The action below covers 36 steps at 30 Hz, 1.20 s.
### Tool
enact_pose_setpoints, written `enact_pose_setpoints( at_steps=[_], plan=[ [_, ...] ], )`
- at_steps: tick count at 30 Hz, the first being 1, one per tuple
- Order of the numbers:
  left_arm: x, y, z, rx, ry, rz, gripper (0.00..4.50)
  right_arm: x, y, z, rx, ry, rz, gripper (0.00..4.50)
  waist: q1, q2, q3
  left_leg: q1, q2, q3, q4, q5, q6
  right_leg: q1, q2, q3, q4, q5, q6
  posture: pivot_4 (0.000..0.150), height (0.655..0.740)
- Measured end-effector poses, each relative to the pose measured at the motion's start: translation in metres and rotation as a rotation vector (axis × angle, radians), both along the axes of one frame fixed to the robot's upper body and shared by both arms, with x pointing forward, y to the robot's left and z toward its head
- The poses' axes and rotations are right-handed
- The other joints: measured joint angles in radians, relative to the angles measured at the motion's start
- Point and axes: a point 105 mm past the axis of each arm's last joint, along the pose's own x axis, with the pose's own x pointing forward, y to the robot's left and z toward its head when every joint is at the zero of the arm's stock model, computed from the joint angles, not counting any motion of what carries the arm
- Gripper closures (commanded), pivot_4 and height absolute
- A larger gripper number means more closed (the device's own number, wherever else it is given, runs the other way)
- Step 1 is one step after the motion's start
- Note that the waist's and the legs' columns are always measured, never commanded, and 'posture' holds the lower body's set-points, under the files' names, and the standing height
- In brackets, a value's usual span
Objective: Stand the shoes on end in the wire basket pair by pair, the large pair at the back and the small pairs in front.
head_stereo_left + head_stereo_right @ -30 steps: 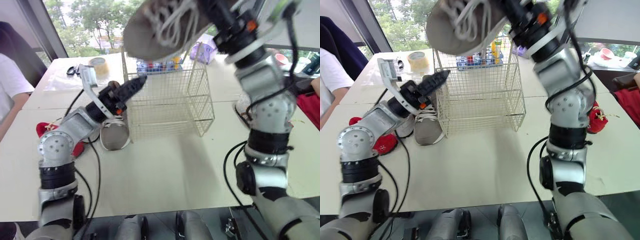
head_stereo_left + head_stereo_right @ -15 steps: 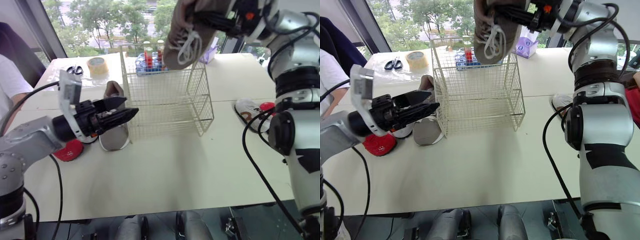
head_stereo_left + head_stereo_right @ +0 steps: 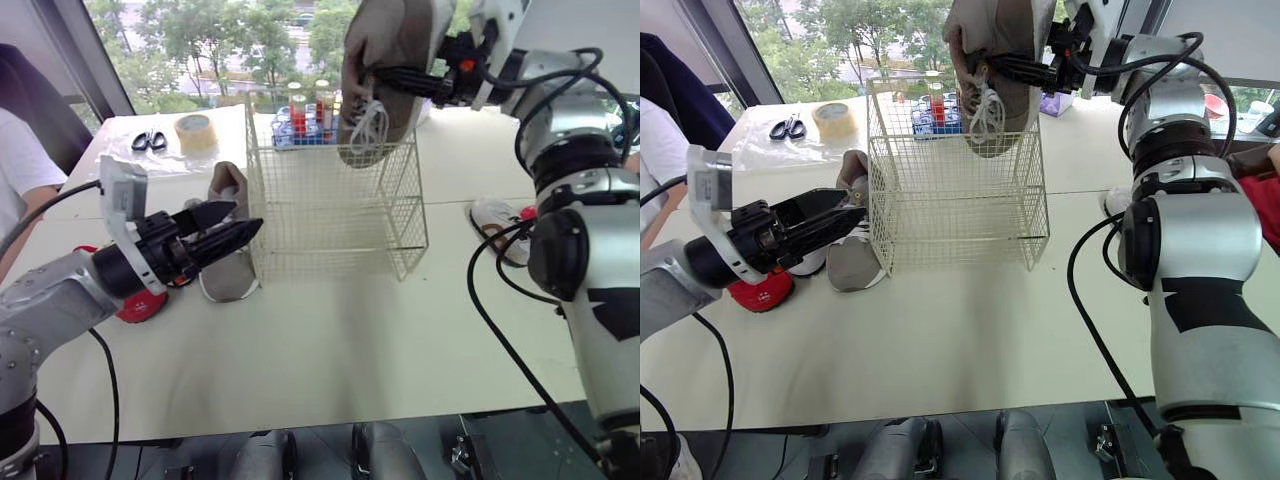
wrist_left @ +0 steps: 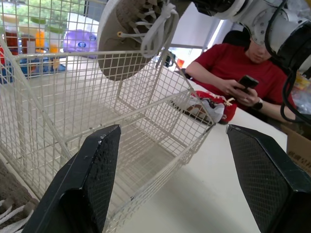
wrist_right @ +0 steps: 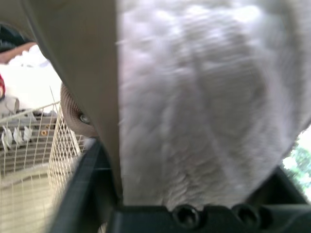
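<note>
The white tabletop (image 3: 330, 340) fills the middle of the frame, with the wire basket (image 3: 340, 205) at upper centre. At its top rim the right end effector (image 3: 1012, 68) grips a grey shoe (image 3: 395, 60), held upright. A second grey shoe (image 3: 230, 265) lies left of the basket. The left end effector (image 3: 245, 218) hovers there, fingers spread.

Scissors (image 3: 152, 141) beside tape roll (image 3: 196, 132) on white table (image 3: 330, 340)

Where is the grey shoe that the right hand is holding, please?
In the left eye view, the grey shoe hangs on end in the right hand, on the robot's right, over the back right part of the wire basket and its open top.
</note>
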Motion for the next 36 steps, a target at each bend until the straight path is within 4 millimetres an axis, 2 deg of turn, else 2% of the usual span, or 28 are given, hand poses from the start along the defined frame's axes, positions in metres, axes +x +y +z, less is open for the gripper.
enact_pose_setpoints(
  at_steps=[5, 12, 17, 21, 25, 32, 34, 36],
  plan=[
    [0.002, -0.001, -0.004, 0.001, 0.009, 0.007, 0.92, 0.012, -0.005, -0.020, -0.015, 0.044, -0.079, 0.10, -0.001, 0.000, 0.000, 0.000, 0.000, 0.000, 0.000, 0.000, 0.000, 0.000, 0.000, 0.000, 0.001, 0.000, 0.000, 0.150, 0.7400],
    [0.008, 0.003, -0.009, 0.000, 0.020, 0.039, 0.92, 0.013, -0.015, -0.013, 0.008, 0.012, -0.127, 0.10, 0.005, 0.000, 0.000, 0.000, -0.001, 0.000, 0.001, 0.000, 0.000, 0.000, 0.000, 0.000, 0.001, 0.000, -0.001, 0.150, 0.7400],
    [0.018, -0.004, -0.015, -0.019, 0.043, 0.022, 0.92, 0.015, -0.030, -0.017, 0.144, 0.166, -0.134, 0.10, 0.005, 0.000, 0.000, 0.000, -0.001, 0.000, 0.001, 0.000, 0.000, 0.000, 0.000, 0.000, 0.001, 0.001, -0.001, 0.150, 0.7400],
    [0.020, -0.004, -0.015, -0.018, 0.040, 0.018, 0.92, 0.009, -0.033, -0.017, 0.115, 0.168, -0.095, 0.10, -0.003, 0.000, 0.000, 0.000, 0.000, 0.000, 0.000, 0.000, 0.000, 0.000, 0.001, 0.000, 0.001, 0.001, -0.001, 0.150, 0.7400],
    [0.020, -0.005, -0.014, -0.021, 0.037, 0.013, 0.92, 0.012, -0.041, -0.015, 0.079, 0.122, -0.159, 0.10, -0.002, 0.000, 0.000, 0.000, 0.000, 0.000, 0.000, 0.000, 0.000, 0.000, 0.001, 0.000, 0.001, 0.001, -0.001, 0.150, 0.7400],
    [0.022, 0.006, -0.010, -0.008, 0.039, 0.046, 0.92, 0.001, -0.079, 0.000, 0.054, 0.024, -0.250, 0.10, 0.007, 0.000, 0.000, 0.000, 0.000, 0.000, 0.000, 0.000, 0.000, 0.000, 0.000, 0.000, 0.000, 0.000, -0.001, 0.150, 0.7400],
    [0.026, 0.016, -0.001, -0.019, 0.024, 0.085, 0.92, -0.006, -0.098, 0.008, 0.058, -0.015, -0.288, 0.10, 0.008, 0.000, 0.000, 0.000, -0.001, 0.000, 0.000, 0.000, 0.000, 0.001, 0.001, 0.000, 0.000, 0.000, 0.000, 0.150, 0.7400],
    [0.038, 0.034, 0.014, -0.013, 0.011, 0.188, 0.92, -0.017, -0.114, 0.017, 0.058, -0.051, -0.302, 0.10, 0.006, 0.000, 0.000, 0.000, 0.000, 0.000, 0.000, 0.000, 0.000, 0.000, 0.001, 0.000, 0.001, 0.000, 0.000, 0.150, 0.7400]
  ],
)
